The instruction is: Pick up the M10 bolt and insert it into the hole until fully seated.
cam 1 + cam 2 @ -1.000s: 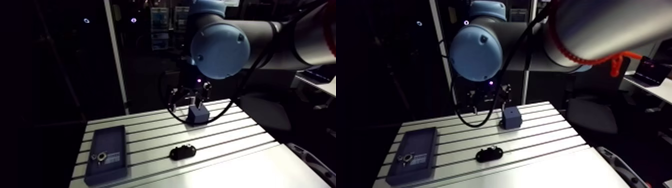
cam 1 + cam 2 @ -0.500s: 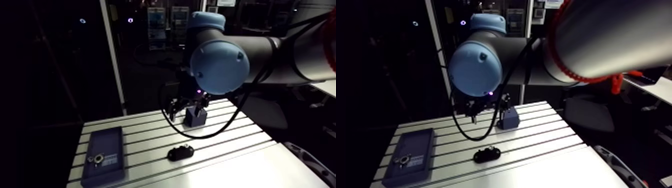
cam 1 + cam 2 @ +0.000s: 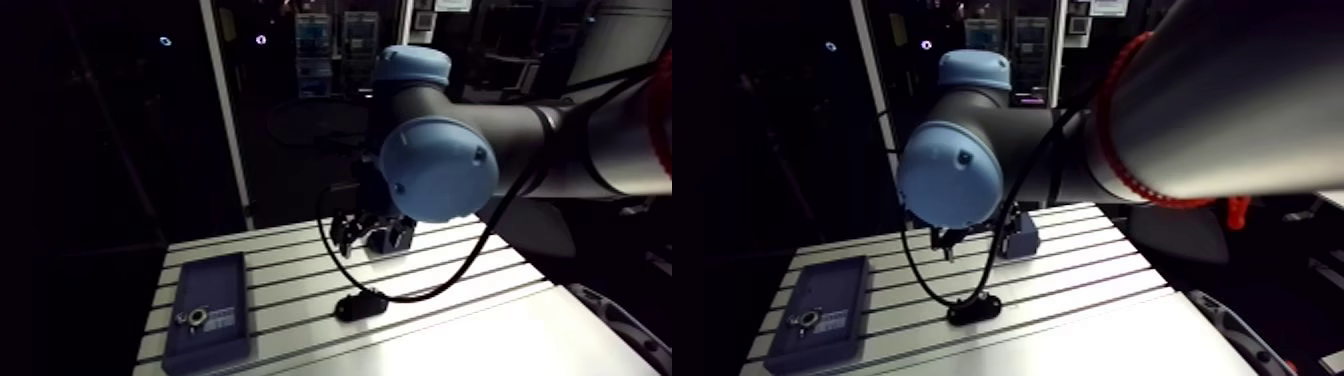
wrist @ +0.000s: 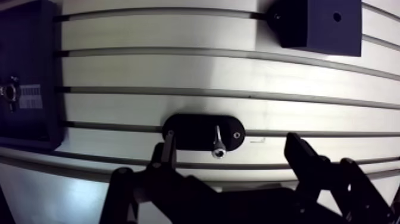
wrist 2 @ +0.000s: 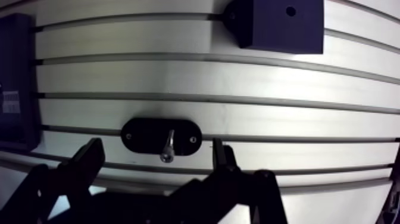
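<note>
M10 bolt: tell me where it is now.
In the wrist view, the M10 bolt lies on the black oval holder, just ahead of the open gripper, with the dark block farther ahead.

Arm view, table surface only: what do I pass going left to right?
dark flat box → black oval holder with the bolt lying on it → blue block, partly hidden behind the arm

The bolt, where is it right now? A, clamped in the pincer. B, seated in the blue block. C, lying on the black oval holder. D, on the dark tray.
C: the wrist view shows the bolt lying on the black oval holder, with the pincer open and gripping nothing.
</note>
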Robot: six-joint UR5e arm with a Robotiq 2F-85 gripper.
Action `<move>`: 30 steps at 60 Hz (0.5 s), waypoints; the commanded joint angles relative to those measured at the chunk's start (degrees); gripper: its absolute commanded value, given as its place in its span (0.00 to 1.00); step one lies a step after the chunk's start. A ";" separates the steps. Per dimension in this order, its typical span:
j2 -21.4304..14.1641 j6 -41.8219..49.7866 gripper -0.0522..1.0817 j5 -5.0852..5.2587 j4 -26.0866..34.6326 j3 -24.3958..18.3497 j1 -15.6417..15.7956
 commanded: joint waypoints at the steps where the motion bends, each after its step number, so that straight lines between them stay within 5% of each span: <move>1: 0.04 0.08 0.07 -0.02 -0.77 1.16 -0.07; 9: 0.04 0.26 0.09 -0.02 -0.77 1.86 -0.07; 30: 0.20 0.62 0.33 -0.02 -1.65 3.09 -0.07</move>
